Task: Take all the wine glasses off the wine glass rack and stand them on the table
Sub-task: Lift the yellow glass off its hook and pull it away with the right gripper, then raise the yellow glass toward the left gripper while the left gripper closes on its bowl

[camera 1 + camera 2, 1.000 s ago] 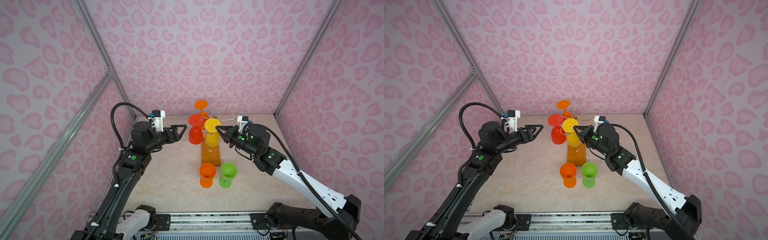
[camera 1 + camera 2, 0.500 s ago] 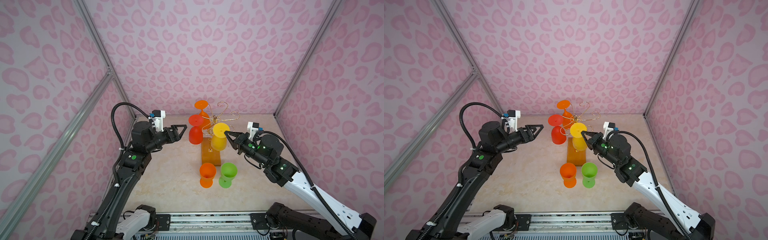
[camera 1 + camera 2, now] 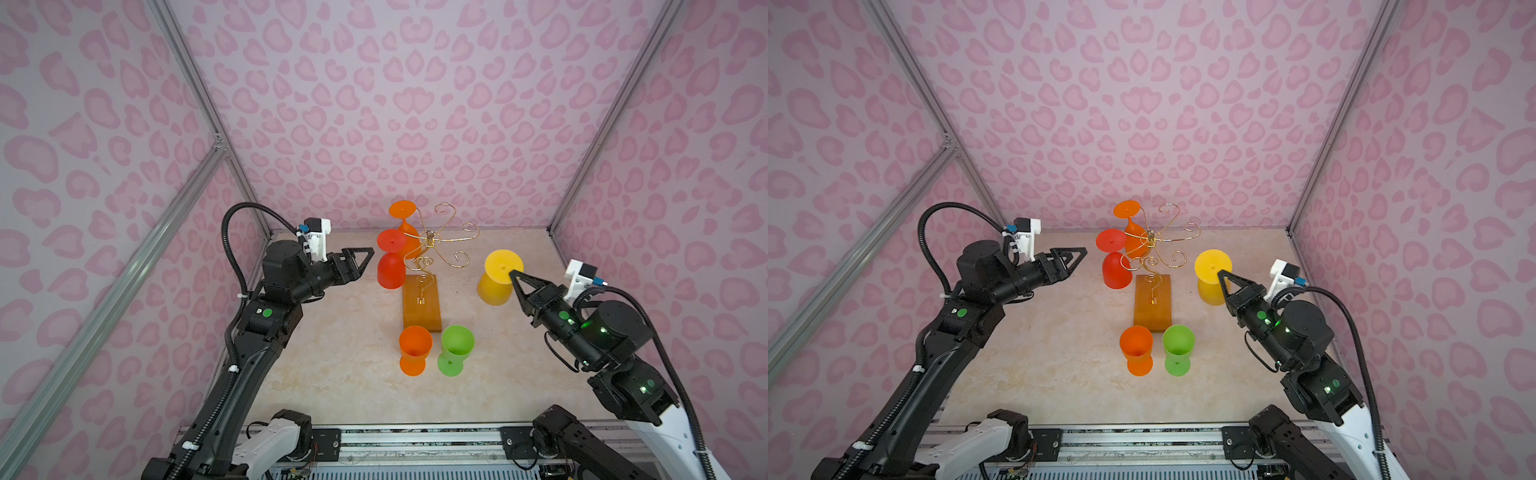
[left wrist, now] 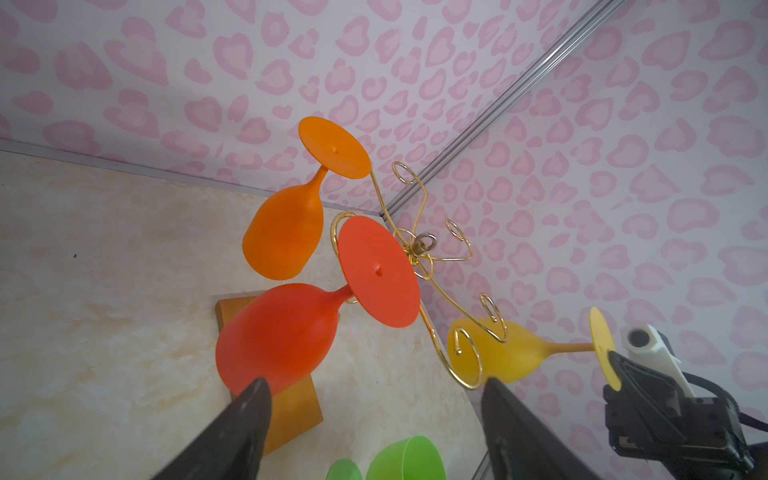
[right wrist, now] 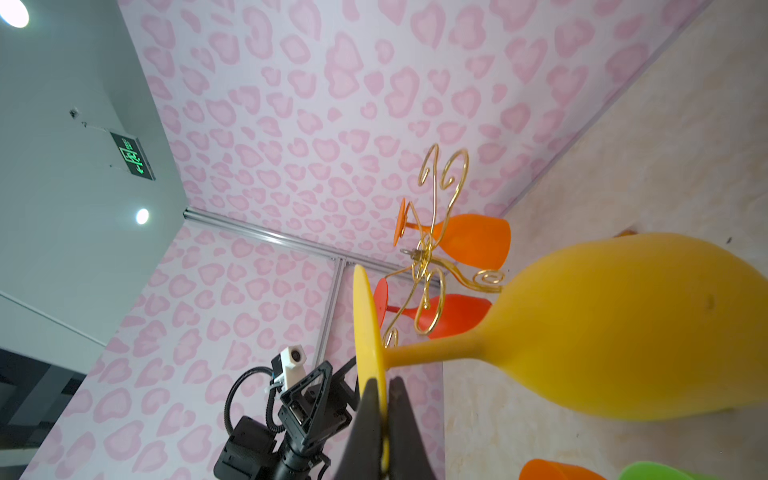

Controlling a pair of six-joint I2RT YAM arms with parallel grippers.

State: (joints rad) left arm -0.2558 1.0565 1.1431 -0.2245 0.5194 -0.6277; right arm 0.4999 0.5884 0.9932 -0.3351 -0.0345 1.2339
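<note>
Right tool (image 3: 512, 272) pinched shut on the foot rim of the yellow wine glass (image 3: 493, 291). Glass is inverted, off the wine glass rack (image 3: 434, 243), well to its right. Left tool (image 3: 368, 254) wide open, empty, just beside the red glass (image 3: 390, 270). That one and the hanging orange glass (image 3: 405, 232) are on the rack. Standing orange glass (image 3: 414, 347) and green glass (image 3: 457, 345) sit upright on the counter (image 3: 340, 353) by the rack's base.

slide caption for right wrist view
Right gripper pinching the yellow plastic wine glass by its foot, off the gold wire rack.
</note>
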